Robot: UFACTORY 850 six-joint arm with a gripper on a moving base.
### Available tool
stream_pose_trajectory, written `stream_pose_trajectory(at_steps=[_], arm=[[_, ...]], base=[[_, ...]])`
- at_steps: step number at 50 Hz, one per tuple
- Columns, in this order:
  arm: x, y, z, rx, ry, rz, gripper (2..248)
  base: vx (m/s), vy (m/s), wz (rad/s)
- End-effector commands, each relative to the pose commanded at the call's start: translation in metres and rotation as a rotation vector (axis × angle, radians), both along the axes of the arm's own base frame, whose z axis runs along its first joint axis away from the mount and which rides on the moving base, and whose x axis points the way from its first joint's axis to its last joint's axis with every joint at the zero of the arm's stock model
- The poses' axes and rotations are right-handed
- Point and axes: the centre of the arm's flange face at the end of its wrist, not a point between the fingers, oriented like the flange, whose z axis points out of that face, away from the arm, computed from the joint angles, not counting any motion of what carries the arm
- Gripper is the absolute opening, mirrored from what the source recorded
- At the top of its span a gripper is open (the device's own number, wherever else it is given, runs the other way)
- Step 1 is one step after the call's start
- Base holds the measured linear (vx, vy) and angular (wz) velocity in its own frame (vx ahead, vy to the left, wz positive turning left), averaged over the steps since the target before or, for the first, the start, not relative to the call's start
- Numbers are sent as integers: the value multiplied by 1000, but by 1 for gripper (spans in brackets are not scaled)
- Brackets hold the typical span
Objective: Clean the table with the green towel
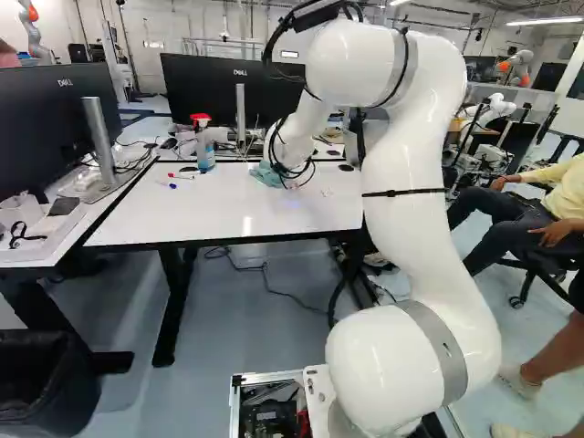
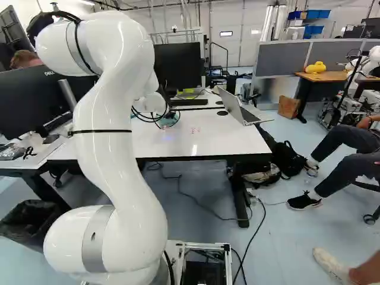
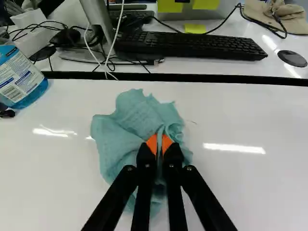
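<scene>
Green towel [image 3: 111,132] lies on the table [image 3: 240,187], one fold pinched in the gripper [image 3: 159,144]; it should be light and limp, so the bunched middle seems good place for holding.

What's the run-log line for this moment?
Gripper shut on green towel; towel bunched on table; faint reddish marks on table; spray bottle upright

1. A robotics lab at work: another robot [image 1: 34,35] rises at ten o'clock in the left base view, a second robot arm [image 1: 519,63] at two.
2. Office touches: a white desk [image 1: 214,212], monitor [image 1: 50,132] at ten o'clock there.
</scene>
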Motion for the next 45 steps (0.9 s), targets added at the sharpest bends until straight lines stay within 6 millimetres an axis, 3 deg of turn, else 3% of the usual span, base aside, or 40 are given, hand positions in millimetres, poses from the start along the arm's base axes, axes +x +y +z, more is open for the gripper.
stream_pose_trajectory(at_steps=[22, 45], arm=[[32, -18, -5, 3, -26, -33, 33], [35, -57, -5, 2, -26, -88, 33]], base=[[0, 0, 0], [0, 0, 0]])
